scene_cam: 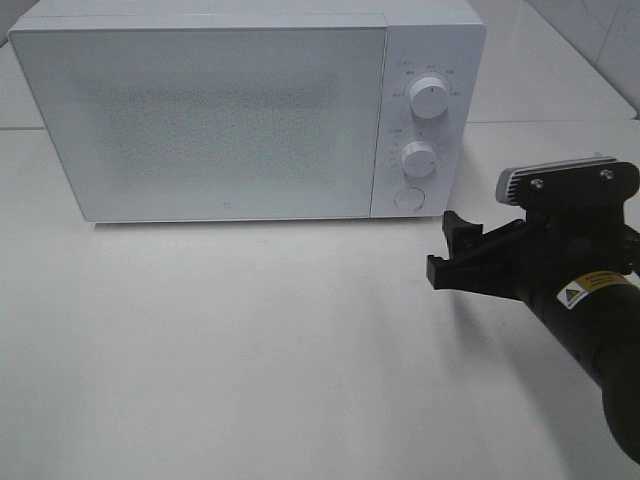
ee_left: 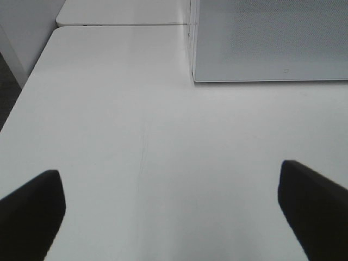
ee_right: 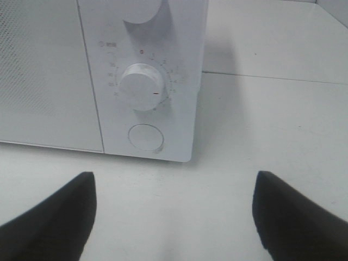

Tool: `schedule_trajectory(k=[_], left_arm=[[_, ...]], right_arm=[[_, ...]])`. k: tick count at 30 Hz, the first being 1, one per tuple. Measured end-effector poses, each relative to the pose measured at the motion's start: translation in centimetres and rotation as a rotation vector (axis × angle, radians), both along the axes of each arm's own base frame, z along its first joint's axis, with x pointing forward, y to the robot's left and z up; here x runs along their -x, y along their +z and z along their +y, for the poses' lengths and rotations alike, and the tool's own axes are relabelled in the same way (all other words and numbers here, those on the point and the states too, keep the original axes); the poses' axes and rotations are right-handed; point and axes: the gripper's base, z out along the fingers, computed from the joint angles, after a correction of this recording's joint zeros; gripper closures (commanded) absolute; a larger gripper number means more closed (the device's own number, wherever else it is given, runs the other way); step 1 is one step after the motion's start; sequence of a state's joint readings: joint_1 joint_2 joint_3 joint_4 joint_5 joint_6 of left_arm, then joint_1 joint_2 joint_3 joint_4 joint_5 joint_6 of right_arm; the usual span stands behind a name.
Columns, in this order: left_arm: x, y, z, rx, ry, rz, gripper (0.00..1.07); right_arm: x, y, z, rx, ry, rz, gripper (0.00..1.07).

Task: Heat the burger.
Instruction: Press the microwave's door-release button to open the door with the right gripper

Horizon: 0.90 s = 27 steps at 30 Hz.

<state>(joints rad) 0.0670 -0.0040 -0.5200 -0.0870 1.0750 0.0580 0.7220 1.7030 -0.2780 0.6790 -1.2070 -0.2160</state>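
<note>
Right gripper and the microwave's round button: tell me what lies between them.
Nothing but bare white tabletop separates the right gripper from the round button on the microwave; the right wrist view shows that stretch plainly.

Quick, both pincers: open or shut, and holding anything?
Left pincer: open, holding nothing.
Right pincer: open, holding nothing.

A white microwave [scene_cam: 200, 120] stands door shut on the worktop [scene_cam: 250, 350]; beside its door, upper dial [scene_cam: 429, 98], lower dial [scene_cam: 419, 160], round button [scene_cam: 408, 198].
</note>
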Motion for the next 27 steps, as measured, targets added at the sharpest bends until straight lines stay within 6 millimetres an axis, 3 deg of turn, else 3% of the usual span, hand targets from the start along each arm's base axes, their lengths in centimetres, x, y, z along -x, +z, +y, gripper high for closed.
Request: schedule_trajectory(k=[4,16,27], left_arm=[[0.0,0.0,0.0,0.0,0.0,0.0,0.07],[0.0,0.0,0.0,0.0,0.0,0.0,0.07],[0.0,0.0,0.0,0.0,0.0,0.0,0.07]], right_arm=[[-0.17,-0.22,1.12,0.003,0.015,0.002,0.31],[-0.2,-0.17,1.3,-0.096,-0.015,0.01,0.35],[-0.22,-0.16,1.31,-0.668,-0.18,0.069,0.6]])
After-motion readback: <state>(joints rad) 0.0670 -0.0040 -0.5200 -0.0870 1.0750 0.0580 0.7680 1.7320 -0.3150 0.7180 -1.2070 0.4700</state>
